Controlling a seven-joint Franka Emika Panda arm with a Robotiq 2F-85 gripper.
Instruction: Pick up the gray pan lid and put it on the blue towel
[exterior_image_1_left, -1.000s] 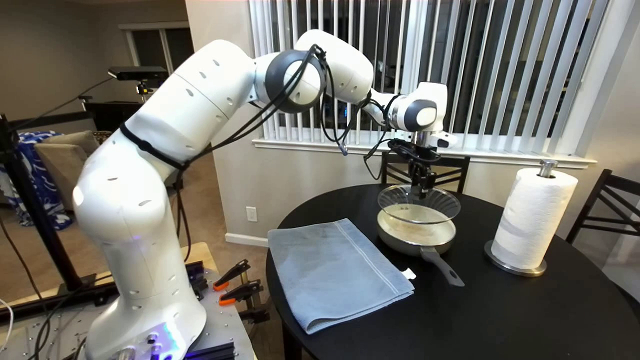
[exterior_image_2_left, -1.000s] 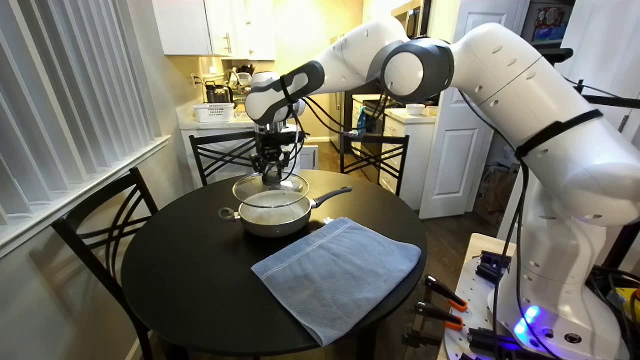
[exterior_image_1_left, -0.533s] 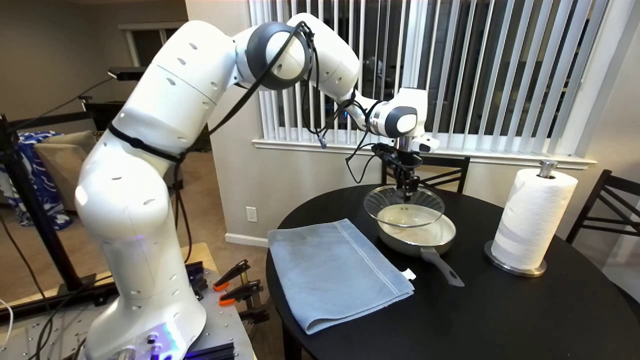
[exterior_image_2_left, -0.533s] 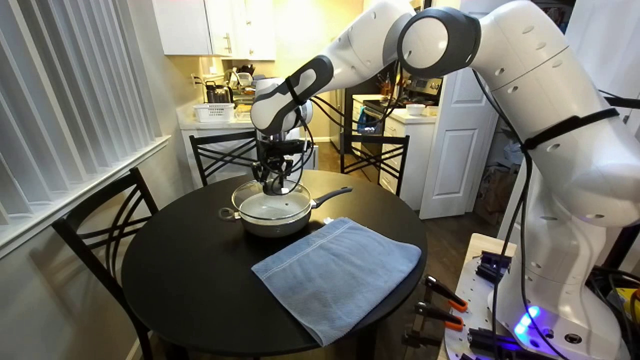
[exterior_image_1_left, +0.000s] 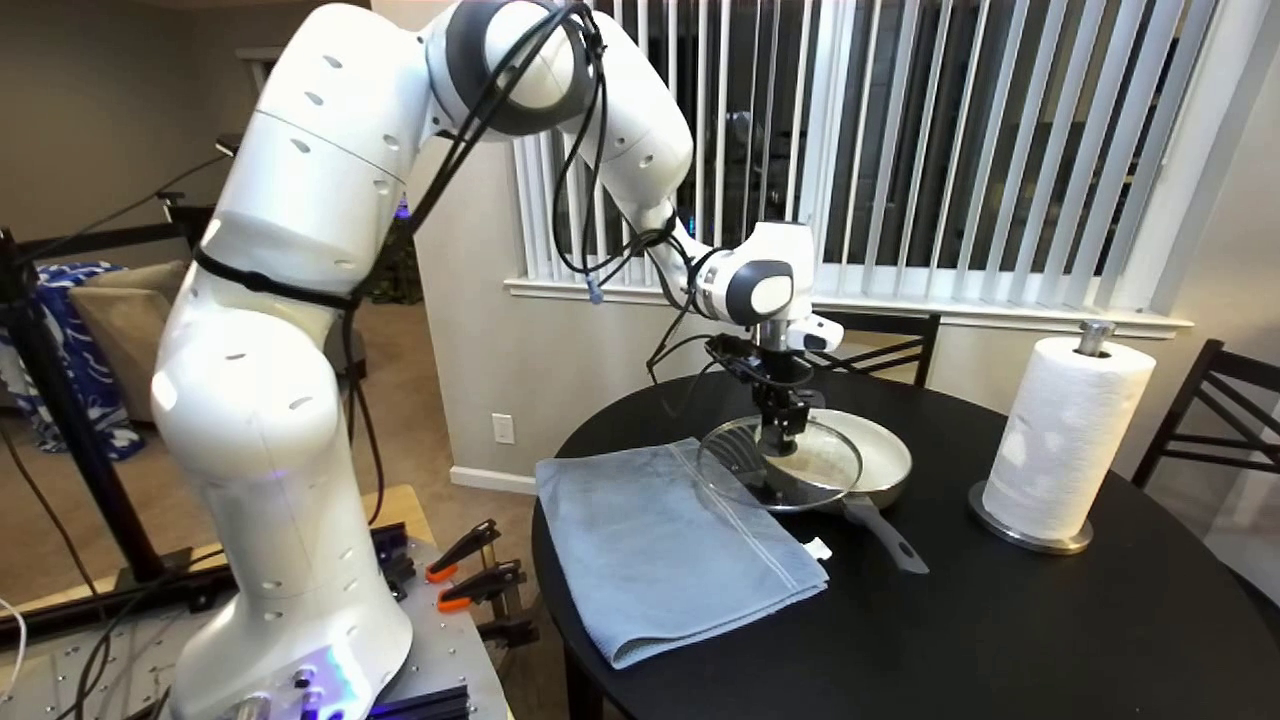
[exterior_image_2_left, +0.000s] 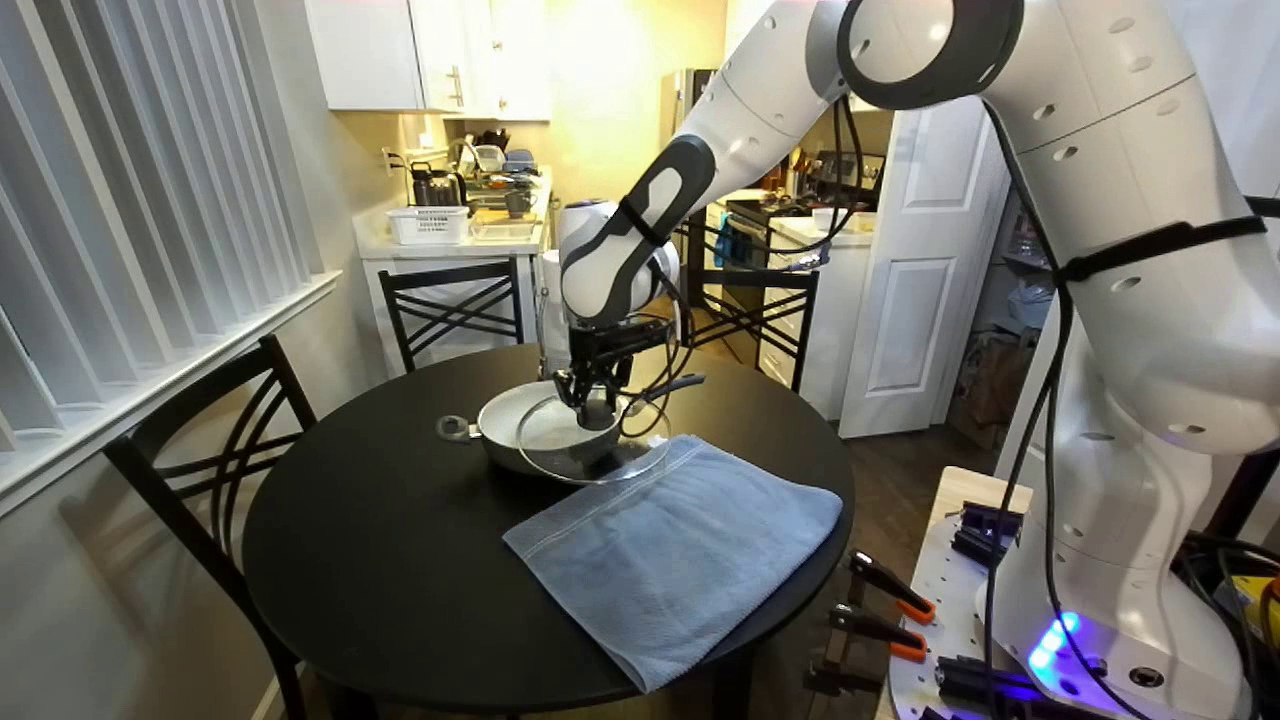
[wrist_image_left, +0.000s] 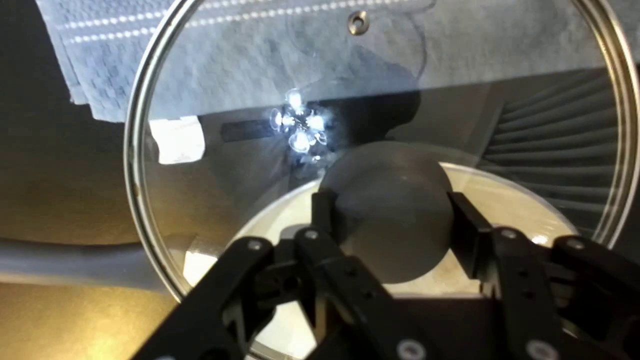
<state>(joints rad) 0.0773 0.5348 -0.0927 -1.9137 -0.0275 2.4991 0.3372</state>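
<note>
The glass pan lid (exterior_image_1_left: 825, 470) is held in the air by its dark knob, somewhat tilted. It also shows in an exterior view (exterior_image_2_left: 640, 455) and in the wrist view (wrist_image_left: 240, 70). My gripper (exterior_image_1_left: 778, 435) is shut on the knob; the wrist view shows both fingers (wrist_image_left: 392, 220) against the knob's sides. Through the glass I see part of the pan, bare table and the edge of the blue towel (wrist_image_left: 100, 65). The towel lies folded on the table in both exterior views (exterior_image_1_left: 660, 550) (exterior_image_2_left: 690, 560). The lid's edge overlaps the towel's pan-side border in these views.
The cream frying pan (exterior_image_1_left: 885, 450) stands beside the towel, its dark handle (exterior_image_1_left: 885, 535) sticking out; it also shows in an exterior view (exterior_image_2_left: 505, 410). A paper towel roll (exterior_image_1_left: 1065, 440) stands on the round black table (exterior_image_1_left: 950, 640). Chairs (exterior_image_2_left: 220, 480) surround the table.
The gripper has carried the lid from above the pan toward the towel and lower. The lid has gone from about level to tilted. Pan and towel have not moved.
</note>
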